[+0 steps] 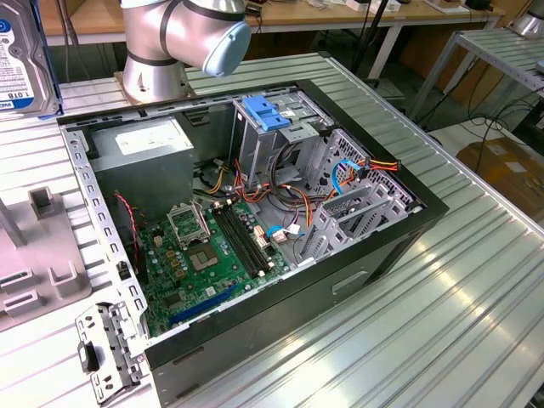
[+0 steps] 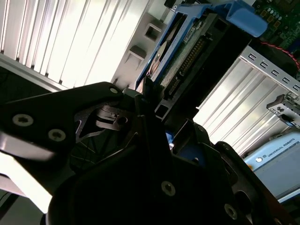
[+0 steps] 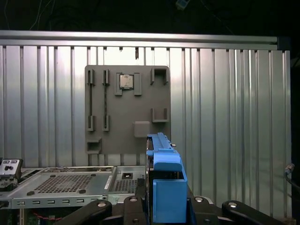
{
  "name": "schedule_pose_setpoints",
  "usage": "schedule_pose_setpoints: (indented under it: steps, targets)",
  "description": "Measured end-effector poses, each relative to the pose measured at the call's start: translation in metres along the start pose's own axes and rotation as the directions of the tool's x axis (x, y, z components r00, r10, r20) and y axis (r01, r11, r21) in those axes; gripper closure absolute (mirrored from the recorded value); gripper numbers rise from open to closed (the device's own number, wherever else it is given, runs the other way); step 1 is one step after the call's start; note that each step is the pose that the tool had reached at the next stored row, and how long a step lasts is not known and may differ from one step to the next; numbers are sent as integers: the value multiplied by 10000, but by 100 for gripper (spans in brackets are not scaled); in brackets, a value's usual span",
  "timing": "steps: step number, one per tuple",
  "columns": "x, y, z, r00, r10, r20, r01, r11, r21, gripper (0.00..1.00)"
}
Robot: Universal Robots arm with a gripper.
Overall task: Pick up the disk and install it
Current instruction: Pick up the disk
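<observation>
Here the claw point(image 3: 165, 202) is closed on the disk point(image 3: 166, 173). In the first wrist view its black jaws press against both flat sides of the drive's blue carrier, which stands on edge between them. In the second wrist view the disk point(image 2: 187, 49) juts out from the dark claw body, showing its connector edge and blue frame. In the exterior view the disk point(image 1: 25, 59) hangs upright at the far left, its labelled face toward the camera, above the ribbed metal table point(image 1: 442, 323) and apart from the open computer case point(image 1: 365, 255).

The case lies on its side on the table with its green motherboard point(image 1: 212, 255) exposed. A grey power-supply box point(image 1: 144, 144) sits in its far corner, near the arm's base point(image 1: 153, 76). A blue latch point(image 1: 265, 113) sits atop the drive cage inside the case. A grey fixture plate point(image 3: 126, 110) with slots and pockets lies flat on the table below the held disk, just beside the case.
</observation>
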State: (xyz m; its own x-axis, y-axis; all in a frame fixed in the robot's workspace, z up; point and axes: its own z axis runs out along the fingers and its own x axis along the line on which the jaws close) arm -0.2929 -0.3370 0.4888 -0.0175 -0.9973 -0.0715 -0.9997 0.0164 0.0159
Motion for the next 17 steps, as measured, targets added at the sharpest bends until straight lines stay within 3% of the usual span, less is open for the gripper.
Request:
schedule_pose_setpoints:
  steps: [17]
  targets:
    - [38,-68,1,10000,0,0,0,10000,0,63]
